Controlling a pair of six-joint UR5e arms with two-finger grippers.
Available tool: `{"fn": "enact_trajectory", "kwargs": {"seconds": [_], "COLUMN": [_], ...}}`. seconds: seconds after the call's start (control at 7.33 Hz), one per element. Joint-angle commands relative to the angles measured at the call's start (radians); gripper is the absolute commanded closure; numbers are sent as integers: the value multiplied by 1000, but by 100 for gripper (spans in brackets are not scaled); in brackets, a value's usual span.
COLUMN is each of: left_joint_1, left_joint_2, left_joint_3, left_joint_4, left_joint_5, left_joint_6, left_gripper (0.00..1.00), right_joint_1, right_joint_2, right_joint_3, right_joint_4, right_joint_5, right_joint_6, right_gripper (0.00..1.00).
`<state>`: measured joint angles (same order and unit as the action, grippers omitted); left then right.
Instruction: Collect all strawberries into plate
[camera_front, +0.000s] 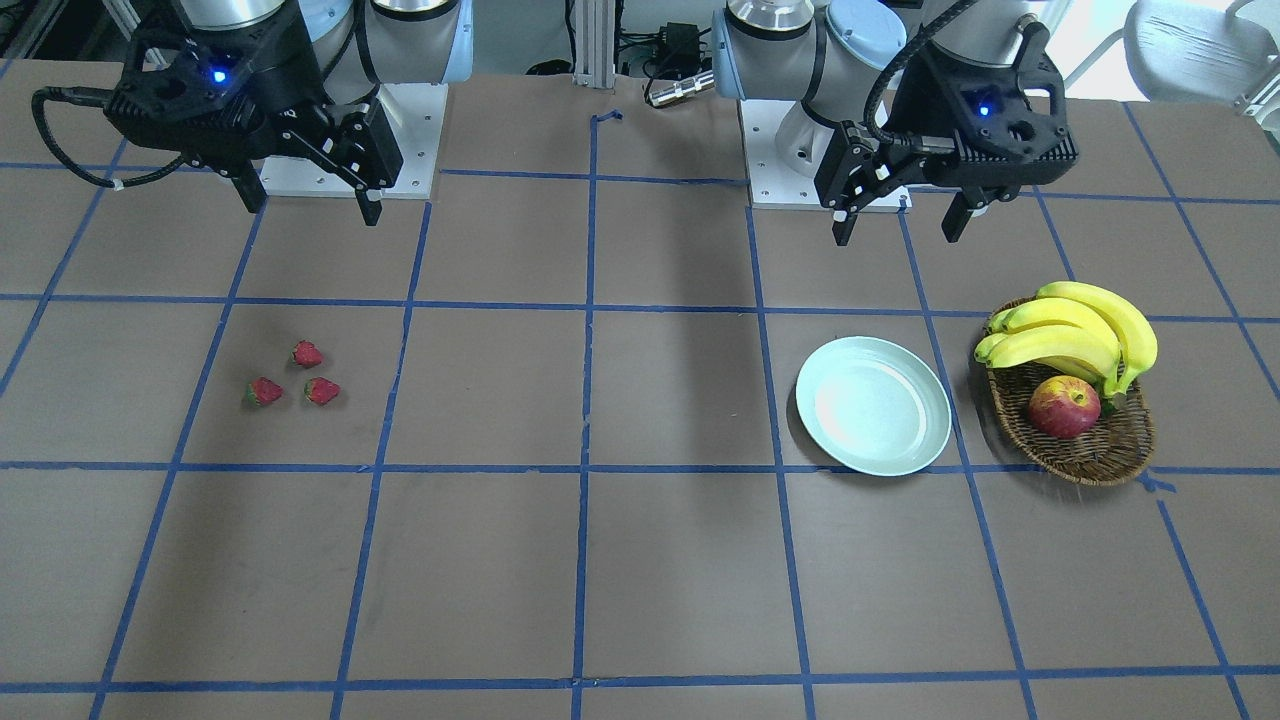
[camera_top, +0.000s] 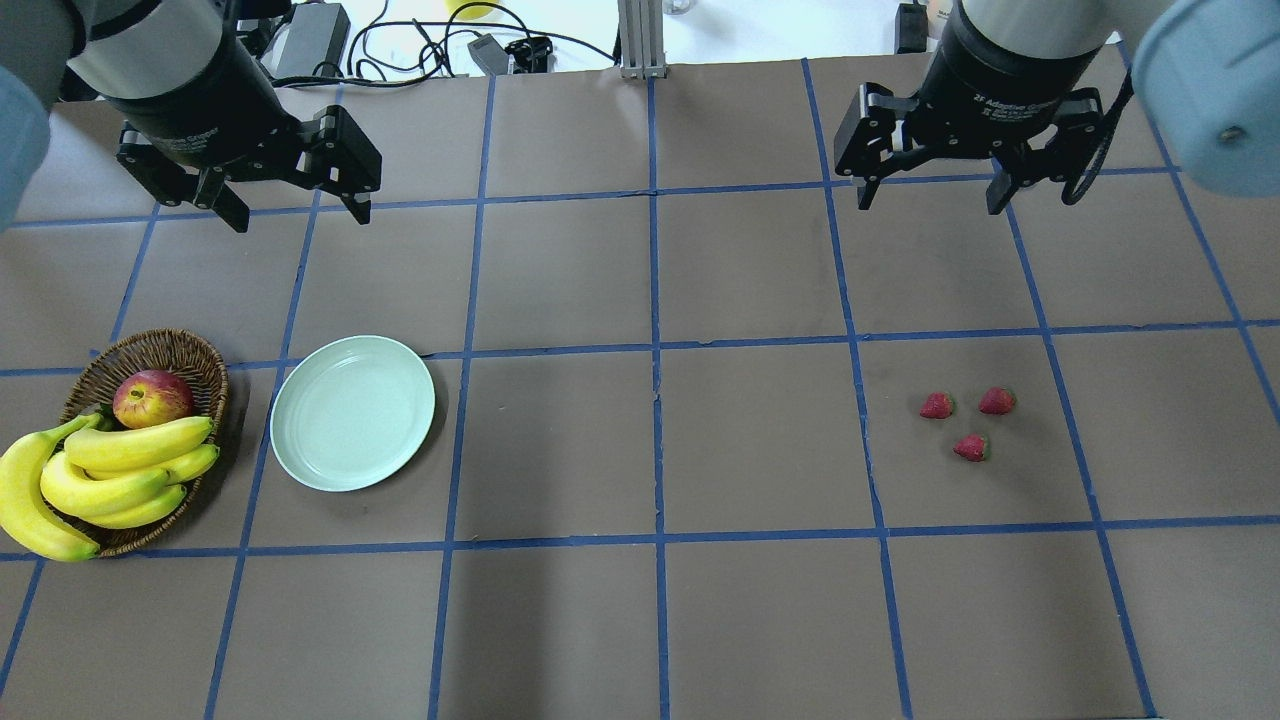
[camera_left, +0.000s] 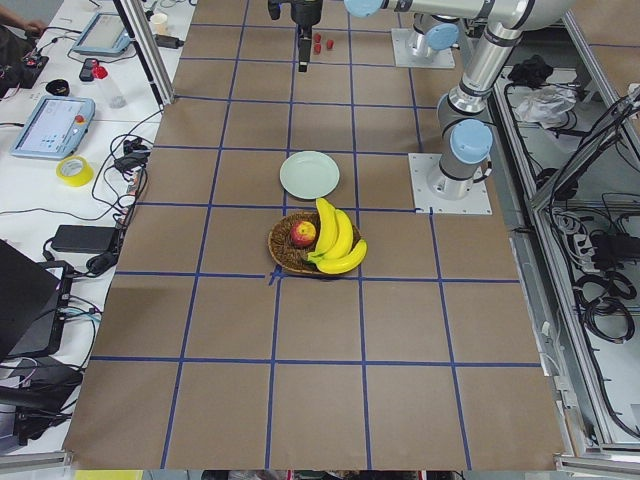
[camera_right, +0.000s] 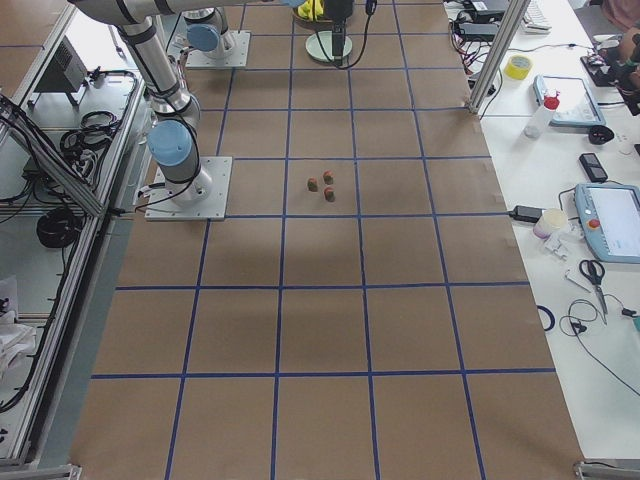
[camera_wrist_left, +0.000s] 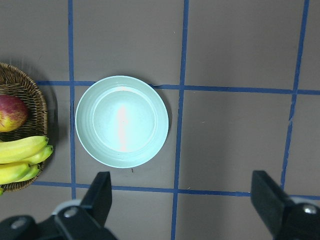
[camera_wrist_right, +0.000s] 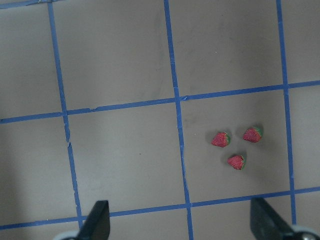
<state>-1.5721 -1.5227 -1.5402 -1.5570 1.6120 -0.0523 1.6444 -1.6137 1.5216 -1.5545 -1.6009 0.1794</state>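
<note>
Left gripper (camera_top: 300, 215) first: it hangs high over the robot's left half of the table, fingers spread wide apart, and seen from its wrist the plate lies on the table just ahead of the fingertips. Right gripper (camera_top: 930, 203), same story on the other side: fingers wide apart, up above the brown surface, and from its wrist the berries show on the table ahead of the fingertips.

Now the table (camera_top: 650, 620) itself, big and brown, ruled into squares by blue tape (camera_top: 655, 440). Out at the robot's left edge sits a wicker basket (camera_top: 195, 352), and a bunch of yellow bananas (camera_top: 120, 462) lies across it, spilling over the rim on the robot's side.

Just beside the basket, toward the centre, there's the plate (camera_top: 352, 412): pale mint green, round, flat on the table, with its far rim on a tape line.

Back in the basket, a red-yellow apple (camera_top: 152, 398) sits against the bananas on the side away from the robot.

And smallest of all, the strawberries (camera_top: 937, 405): three of them in a little triangle inside one square on the robot's right, near one another but not touching. They're well apart from the plate, with the middle squares between them. None is on the plate yet.
</note>
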Motion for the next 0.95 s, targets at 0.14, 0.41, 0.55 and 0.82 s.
{"fn": "enact_trajectory", "kwargs": {"seconds": [0.14,0.41,0.55,0.82], "left_joint_1": [-2,-3,-3,-3], "left_joint_2": [1,1,2,2], "left_joint_3": [-1,-3,-3,-4], "left_joint_4": [0,0,0,0], "left_joint_5": [0,0,0,0], "left_joint_6": [-1,-1,0,0], "left_gripper": [0,0,0,0], "right_joint_1": [-2,-2,-2,-3], "right_joint_2": [0,0,0,0], "right_joint_3": [5,3,5,6], "right_joint_4": [-1,-1,-1,-1], "right_joint_5": [-14,-13,-10,-5], "right_joint_6": [-6,-6,-6,-11], "right_gripper": [0,0,0,0]}}
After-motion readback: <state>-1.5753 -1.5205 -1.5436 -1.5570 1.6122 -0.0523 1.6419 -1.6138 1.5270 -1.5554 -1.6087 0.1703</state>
